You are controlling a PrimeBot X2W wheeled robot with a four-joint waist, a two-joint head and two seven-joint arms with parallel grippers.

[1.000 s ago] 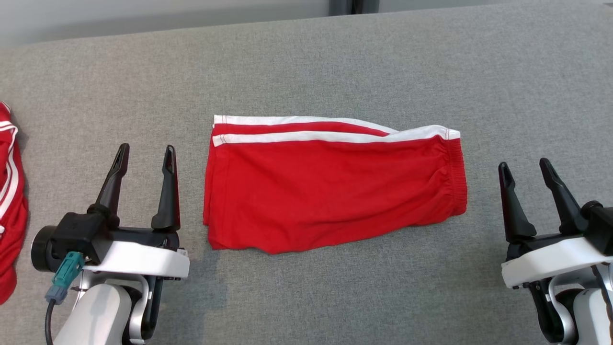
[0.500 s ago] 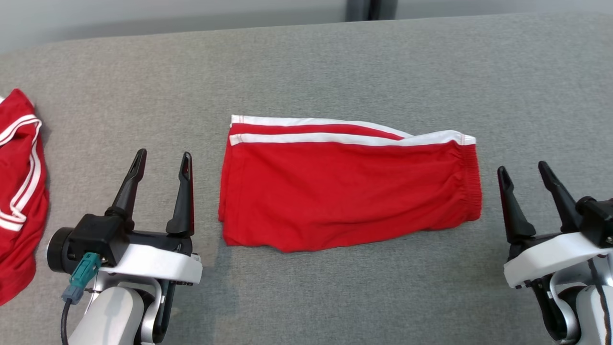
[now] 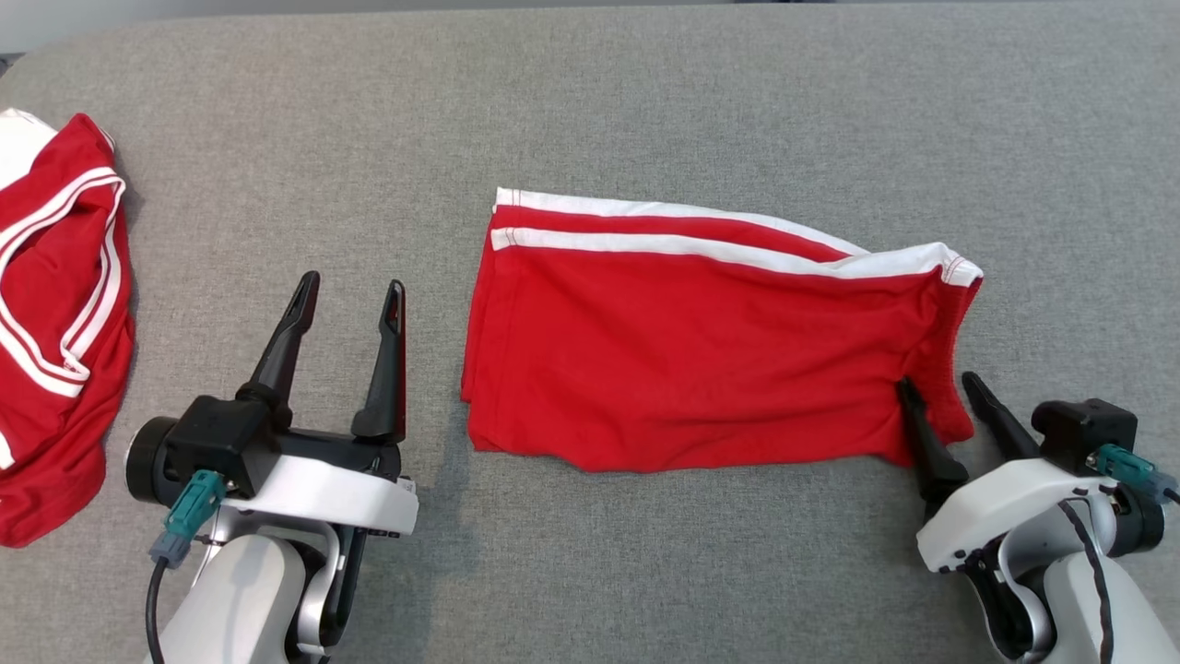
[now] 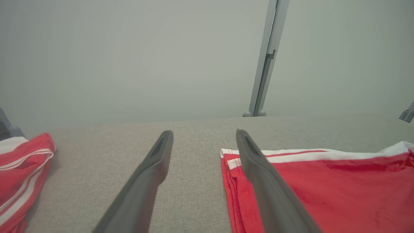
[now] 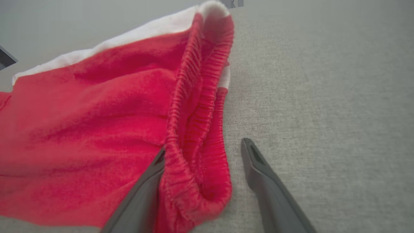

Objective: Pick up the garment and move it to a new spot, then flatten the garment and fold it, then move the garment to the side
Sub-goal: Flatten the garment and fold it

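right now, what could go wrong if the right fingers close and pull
The right fingers straddle just the waistband corner, so closing may catch only some layers and a pull could unfold the shorts. The left fingers sit off the cloth, so a one-sided drag may skew it.

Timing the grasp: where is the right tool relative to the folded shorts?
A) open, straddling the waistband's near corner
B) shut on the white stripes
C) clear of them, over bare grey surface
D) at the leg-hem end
A: the right tool stands open with the near corner of the elastic waistband of the red shorts between its fingers.
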